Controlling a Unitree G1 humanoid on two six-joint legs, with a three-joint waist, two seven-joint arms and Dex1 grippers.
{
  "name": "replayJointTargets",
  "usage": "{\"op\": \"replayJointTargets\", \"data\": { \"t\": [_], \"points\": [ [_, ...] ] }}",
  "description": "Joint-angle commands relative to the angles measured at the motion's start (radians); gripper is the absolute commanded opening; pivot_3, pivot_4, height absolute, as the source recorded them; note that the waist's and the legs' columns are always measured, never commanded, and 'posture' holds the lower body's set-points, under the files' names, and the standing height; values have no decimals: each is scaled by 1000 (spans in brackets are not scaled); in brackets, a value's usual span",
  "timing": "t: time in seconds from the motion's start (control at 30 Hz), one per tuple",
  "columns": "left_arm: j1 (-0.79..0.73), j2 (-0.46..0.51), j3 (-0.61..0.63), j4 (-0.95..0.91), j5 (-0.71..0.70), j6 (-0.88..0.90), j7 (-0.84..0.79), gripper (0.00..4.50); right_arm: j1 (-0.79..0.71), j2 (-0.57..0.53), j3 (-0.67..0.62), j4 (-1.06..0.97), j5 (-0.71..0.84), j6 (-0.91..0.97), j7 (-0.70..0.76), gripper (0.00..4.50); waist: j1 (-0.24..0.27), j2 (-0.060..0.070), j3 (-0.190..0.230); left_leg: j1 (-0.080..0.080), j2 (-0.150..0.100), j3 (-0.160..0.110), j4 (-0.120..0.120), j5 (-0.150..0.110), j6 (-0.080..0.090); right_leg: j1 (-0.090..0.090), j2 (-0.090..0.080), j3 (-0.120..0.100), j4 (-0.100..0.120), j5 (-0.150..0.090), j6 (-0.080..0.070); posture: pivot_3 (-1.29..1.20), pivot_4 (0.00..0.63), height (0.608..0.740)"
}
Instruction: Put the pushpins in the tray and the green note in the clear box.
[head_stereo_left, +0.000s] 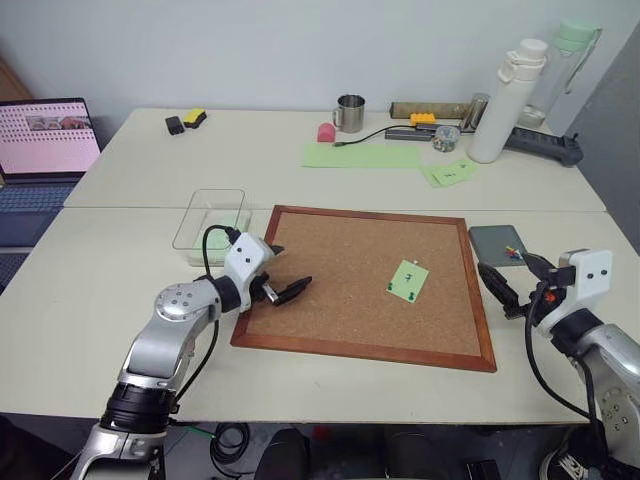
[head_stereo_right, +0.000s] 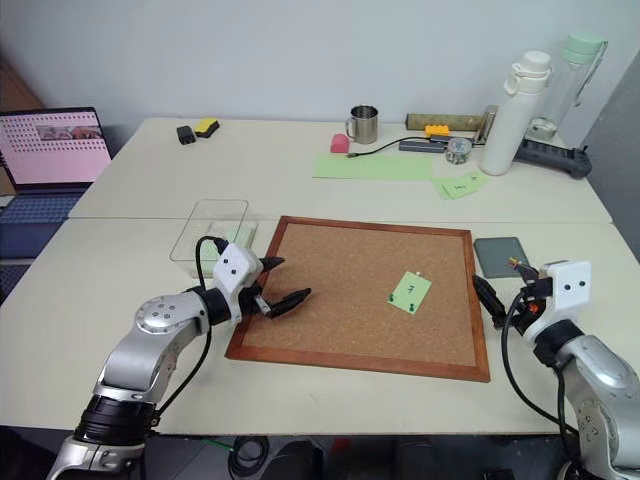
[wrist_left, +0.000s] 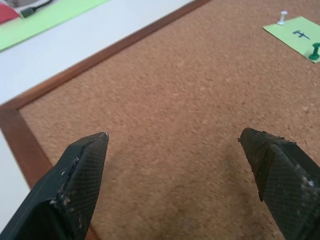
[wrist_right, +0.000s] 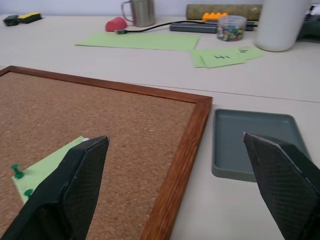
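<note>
Both hands empty and wide: left hand (head_stereo_left: 283, 291) over the corkboard (head_stereo_left: 350, 320), green note (head_stereo_left: 408, 280) pinned beyond it by pushpins (wrist_left: 314, 51); right hand (head_stereo_left: 508, 283) just short of the tray (wrist_right: 252, 142).

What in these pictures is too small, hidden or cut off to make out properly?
- The dark handwritten mark on the small light-green note on the wood-framed corkboard: too small in the head views to read.
- The note's lower part in the right wrist view: hidden behind a black finger.
- The flat dark-grey tray: its near edge is covered by the other finger.
- The laptop: cut off by the picture's edge.
- The small jar: contents too small to tell in the head views.
</note>
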Motion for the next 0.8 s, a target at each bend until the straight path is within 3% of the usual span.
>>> {"op": "replayJointTargets", "data": {
  "t": [0.03,0.37,0.53,0.8],
  "points": [
    [-26,12,28,-26,-27,21,-6,4464,2,0,-2,-46,14,3,-14,4494,0,0,0,0,0,0,0,0,0,0,0,0,0,0,0,0,150,740],
    [-31,17,54,-64,-134,127,-52,4464,27,-12,7,-59,24,-6,3,4494,-2,0,0,0,0,0,0,0,0,0,0,0,0,0,0,0,150,740],
    [-31,9,48,-51,-119,113,-39,4464,68,-20,4,-43,-4,-38,20,4494,-1,0,0,0,0,0,0,0,0,0,0,0,0,0,0,0,150,740],
    [51,-49,73,-65,-106,73,55,4464,223,26,13,-58,-77,-172,32,4494,-1,0,0,0,0,0,0,0,0,0,0,1,0,0,0,0,150,740]
  ]
}}
